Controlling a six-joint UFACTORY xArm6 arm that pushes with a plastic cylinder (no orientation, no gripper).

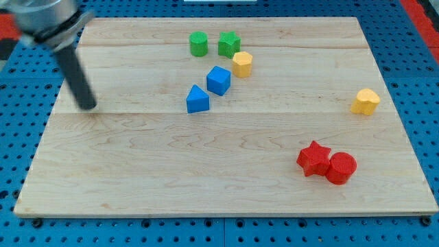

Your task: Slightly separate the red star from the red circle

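Observation:
The red star lies near the view's bottom right of the wooden board, touching the red circle on its right. My tip is moving just over the board at the view's left, far from both red blocks, with the blurred rod rising up and left from it.
A green cylinder and a green star sit near the view's top. A yellow hexagon, a blue cube and a blue triangle run diagonally below them. A yellow heart is at the right.

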